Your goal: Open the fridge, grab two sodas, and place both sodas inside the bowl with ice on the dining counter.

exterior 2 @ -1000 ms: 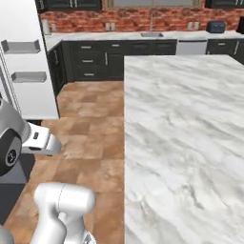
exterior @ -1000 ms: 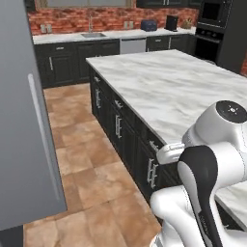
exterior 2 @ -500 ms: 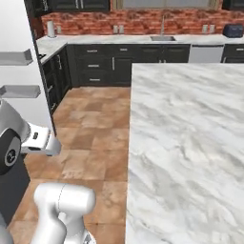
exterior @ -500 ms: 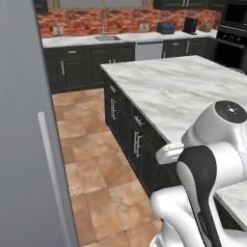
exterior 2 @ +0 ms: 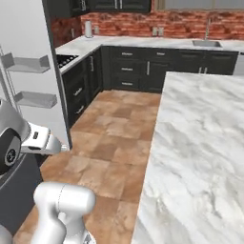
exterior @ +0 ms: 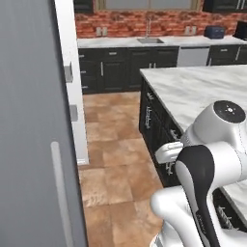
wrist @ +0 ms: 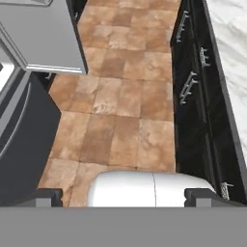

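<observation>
The fridge (exterior: 29, 120) stands at the left, its grey door and long handle (exterior: 60, 193) close to the camera. An open fridge door (exterior 2: 28, 81) shows its white inside with two grey bins. The dining counter (exterior: 193, 91) (exterior 2: 200, 143), white marble on a dark base (wrist: 198, 96), runs along the right. My gripper (wrist: 125, 197) is open with nothing between its fingertips (wrist: 48, 195), and looks down at the tile floor between the fridge door (wrist: 43, 34) and the counter's base. The sodas and the bowl are out of view.
A tiled floor aisle (exterior: 116, 144) lies between the fridge and the dining counter. At the back, dark cabinets carry a sink (exterior: 149, 41) under a red brick wall. A cooktop (exterior 2: 64, 59) sits on the left back counter.
The whole picture has shifted in both base views, so the base has moved. The fridge now takes more of the left side. My gripper has stayed open.
</observation>
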You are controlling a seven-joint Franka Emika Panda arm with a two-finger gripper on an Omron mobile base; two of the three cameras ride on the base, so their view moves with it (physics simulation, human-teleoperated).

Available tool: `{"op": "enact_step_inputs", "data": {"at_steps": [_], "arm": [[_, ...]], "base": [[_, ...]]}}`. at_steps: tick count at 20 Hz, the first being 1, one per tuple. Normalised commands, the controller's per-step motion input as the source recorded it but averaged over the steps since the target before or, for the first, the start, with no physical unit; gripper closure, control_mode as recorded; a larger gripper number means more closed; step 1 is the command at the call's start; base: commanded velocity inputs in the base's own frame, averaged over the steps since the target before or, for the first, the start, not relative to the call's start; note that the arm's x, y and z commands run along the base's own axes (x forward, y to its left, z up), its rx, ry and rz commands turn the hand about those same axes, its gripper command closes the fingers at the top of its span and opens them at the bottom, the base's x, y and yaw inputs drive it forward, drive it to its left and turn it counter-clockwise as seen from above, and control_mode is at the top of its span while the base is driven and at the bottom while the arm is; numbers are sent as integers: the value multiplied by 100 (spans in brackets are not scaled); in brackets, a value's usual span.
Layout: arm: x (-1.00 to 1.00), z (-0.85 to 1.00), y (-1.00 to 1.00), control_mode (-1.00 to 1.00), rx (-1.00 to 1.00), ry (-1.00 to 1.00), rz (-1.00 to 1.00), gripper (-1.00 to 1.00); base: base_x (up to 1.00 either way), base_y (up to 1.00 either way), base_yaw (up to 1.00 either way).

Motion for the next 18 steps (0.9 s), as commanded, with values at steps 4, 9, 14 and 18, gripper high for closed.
{"op": "enact_step_inputs", "data": {"at_steps": [4,9,14,18], "arm": [[0,0,0,100,0,0,0,-100],[0,0,0,100,0,0,0,-100],[0,0,0,100,0,0,0,-100],[0,0,0,100,0,0,0,-100]], "base": [[75,0,45],[71,0,47],[45,19,53],[54,18,53]]}}
